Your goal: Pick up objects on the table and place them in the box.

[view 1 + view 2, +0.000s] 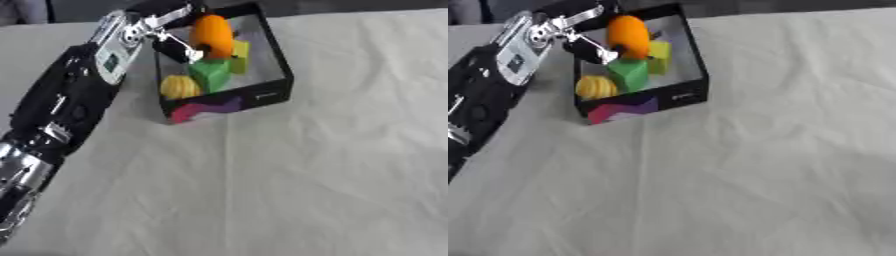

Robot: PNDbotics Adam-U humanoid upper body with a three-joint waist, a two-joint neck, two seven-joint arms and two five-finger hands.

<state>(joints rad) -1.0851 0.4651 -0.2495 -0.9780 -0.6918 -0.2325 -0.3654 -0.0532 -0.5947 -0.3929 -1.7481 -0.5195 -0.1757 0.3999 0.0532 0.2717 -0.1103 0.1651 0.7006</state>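
Box (267, 95) contains one green block (210, 74), one yellow block (239, 49), one yellow ridged object (178, 87); left robot hand (171, 37) grasps one orange object (213, 31).

Open top of black cardboard box (267, 95) near the white-clothed table's (332, 175) far left edge is blocked on its left side by the black-and-silver left hand (166, 37) with orange rounded object (213, 32). Cloth toward the near and right edges is left free.

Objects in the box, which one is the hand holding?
The orange one, pinched by the left hand above the green block and yellow pieces.
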